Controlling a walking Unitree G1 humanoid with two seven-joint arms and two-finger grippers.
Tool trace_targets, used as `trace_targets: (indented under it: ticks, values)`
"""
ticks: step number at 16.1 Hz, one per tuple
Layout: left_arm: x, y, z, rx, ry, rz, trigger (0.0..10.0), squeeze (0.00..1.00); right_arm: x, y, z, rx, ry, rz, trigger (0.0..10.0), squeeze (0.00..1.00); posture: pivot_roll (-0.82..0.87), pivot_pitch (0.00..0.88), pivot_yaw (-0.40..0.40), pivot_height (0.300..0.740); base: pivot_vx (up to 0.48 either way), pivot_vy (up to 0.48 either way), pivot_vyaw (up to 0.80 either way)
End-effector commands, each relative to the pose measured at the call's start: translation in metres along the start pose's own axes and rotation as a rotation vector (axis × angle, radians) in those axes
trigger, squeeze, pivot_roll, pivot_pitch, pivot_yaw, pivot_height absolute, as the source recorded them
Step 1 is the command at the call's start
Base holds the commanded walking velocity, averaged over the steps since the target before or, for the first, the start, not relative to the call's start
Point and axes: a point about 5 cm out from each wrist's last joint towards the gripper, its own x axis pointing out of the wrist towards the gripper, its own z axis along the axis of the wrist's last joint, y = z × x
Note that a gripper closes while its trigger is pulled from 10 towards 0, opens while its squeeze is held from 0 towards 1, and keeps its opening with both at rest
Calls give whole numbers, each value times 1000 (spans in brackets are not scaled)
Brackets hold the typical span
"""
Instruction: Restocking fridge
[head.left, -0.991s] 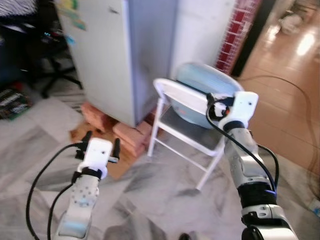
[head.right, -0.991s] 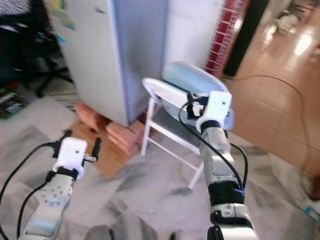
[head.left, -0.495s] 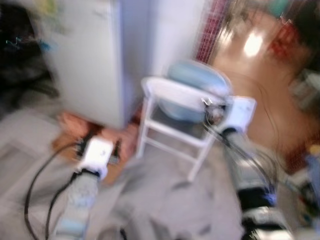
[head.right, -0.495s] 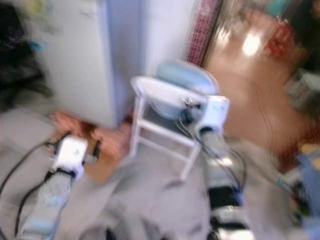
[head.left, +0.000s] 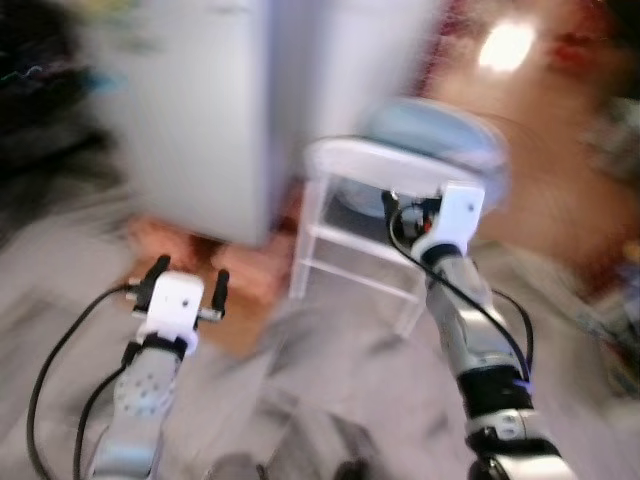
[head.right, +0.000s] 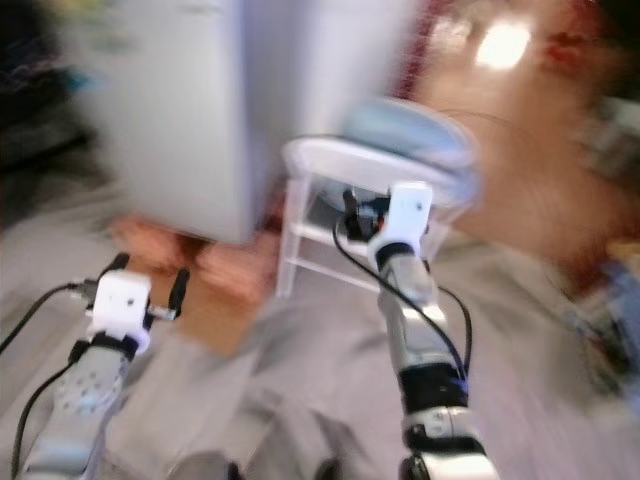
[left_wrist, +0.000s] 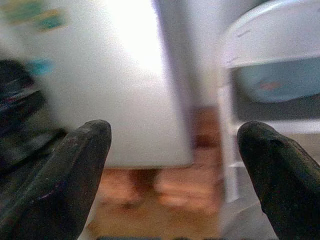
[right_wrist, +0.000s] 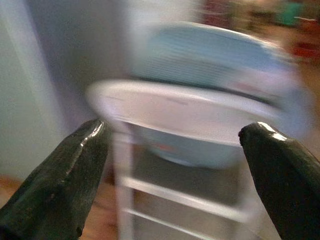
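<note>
Ahead and to the left of the robot stands the fridge (head.left: 200, 110), a pale grey box with its door shut, raised on what look like reddish bricks (head.left: 240, 270); just beside it, on its right, is a white folding chair (head.left: 370, 200) with a light blue basin (head.left: 440, 135) lying on the seat and leaning against the backrest; the floor (head.left: 330, 370) is grey marbled tile, turning to glossy brown farther right.

Both arms are raised in front of the body; the left gripper (head.left: 183, 283) hovers low before the bricks, its two black fingers (left_wrist: 65, 175) spread wide with nothing between them; the right gripper (right_wrist: 170, 165) is up by the chair's backrest, its fingers also parted wide and empty, the chair and basin seen between them.

As a judgement, the restocking is barely begun: the fridge is closed, neither gripper carries anything, and no food or drink to be put away can be picked out, so finding the goods, opening the door and loading the shelves all seem left to do.

Much is hard to read; the head views are heavily smeared, so the coloured patches on the fridge front, the dark shapes at far left and the clutter at far right cannot be identified; the fridge's top is cut off, its handle cannot be made out, and whether the basin holds anything cannot be told.
</note>
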Motion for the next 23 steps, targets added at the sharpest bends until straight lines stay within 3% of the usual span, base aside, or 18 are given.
trace_targets:
  ticks: [1,3,5,8,11,14,20,23]
  values:
    - [-4,5,-1,6,6,10,10000,0,3,4,8,18,-22,18,10000,0,145,54,-52,740,326,352,0]
    - [-2,12,1,11,-4,62,10000,0,-9,-10,-6,-16,21,-13,10000,0,152,45,-47,740,251,409,0]
    - [7,30,11,22,-44,164,10000,0,-32,-27,-21,-64,57,-47,10000,0,145,29,-35,740,0,459,0]
    - [13,43,18,34,-75,198,10000,0,-65,-42,-38,-76,125,-79,10000,0,125,15,-30,740,0,470,0]
    - [10,36,12,44,-53,170,10000,0,-86,-47,-45,-89,155,-99,10000,0,111,3,-26,740,0,471,0]
    - [9,17,10,-12,-27,99,10000,0,-72,-36,-39,-76,132,-74,10000,0,119,0,-33,740,0,440,-627]
    - [6,27,4,-91,27,158,10000,0,-59,-33,-28,-78,109,-52,10000,0,130,7,-49,740,0,472,-78]
    - [5,20,0,-158,67,92,10000,0,-56,-33,-27,-81,103,-55,10000,0,127,8,-39,740,-100,413,0]
